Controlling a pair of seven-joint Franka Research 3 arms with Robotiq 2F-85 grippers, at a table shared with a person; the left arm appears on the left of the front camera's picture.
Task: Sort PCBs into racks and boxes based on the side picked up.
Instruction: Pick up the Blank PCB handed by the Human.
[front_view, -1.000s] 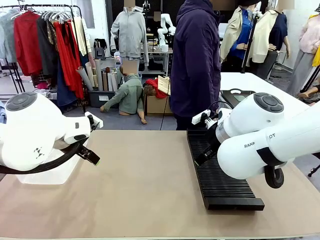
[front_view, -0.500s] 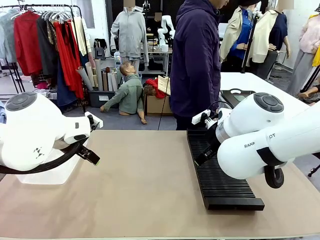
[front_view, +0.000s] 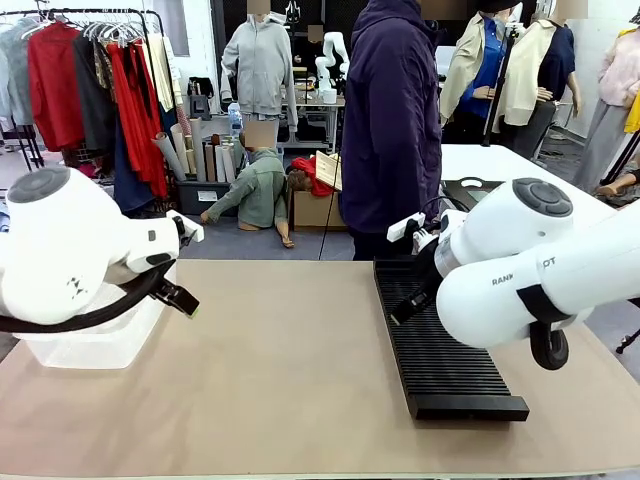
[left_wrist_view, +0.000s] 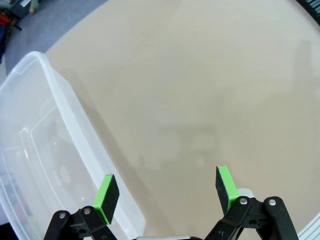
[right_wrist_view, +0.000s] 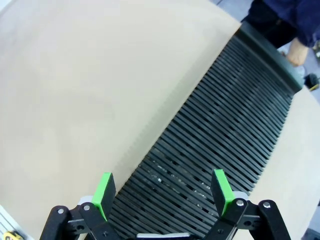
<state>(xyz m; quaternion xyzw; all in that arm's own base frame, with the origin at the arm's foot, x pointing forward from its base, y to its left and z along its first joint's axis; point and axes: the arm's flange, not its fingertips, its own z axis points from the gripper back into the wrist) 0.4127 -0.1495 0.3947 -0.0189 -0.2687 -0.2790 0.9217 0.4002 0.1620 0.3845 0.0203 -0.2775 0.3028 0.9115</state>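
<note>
The PCBs are out of view. The long black slotted rack (front_view: 440, 350) lies on the right half of the table, and its slots (right_wrist_view: 215, 135) look empty. My right gripper (right_wrist_view: 163, 192) hangs open over the rack's left edge, nothing between its green pads (right_wrist_view: 104, 194); in the front view the right gripper (front_view: 405, 308) is just above the rack's far half. The clear plastic box (front_view: 90, 345) stands at the table's left edge and looks empty (left_wrist_view: 40, 150). My left gripper (left_wrist_view: 165, 192) is open and empty, above the table just beside the box; the front view shows the left gripper (front_view: 178, 298) at the box's right side.
A person in a dark blue jacket (front_view: 390, 120) stands at the far side behind the rack, one hand (right_wrist_view: 297, 52) near its far end. Bare tan tabletop (front_view: 290, 360) lies between box and rack. A second white table (front_view: 500, 165) stands behind at right.
Both arms have risen slightly, the left one also shifting a little left. Both grippers stayed open. Rack and box have not moved.
</note>
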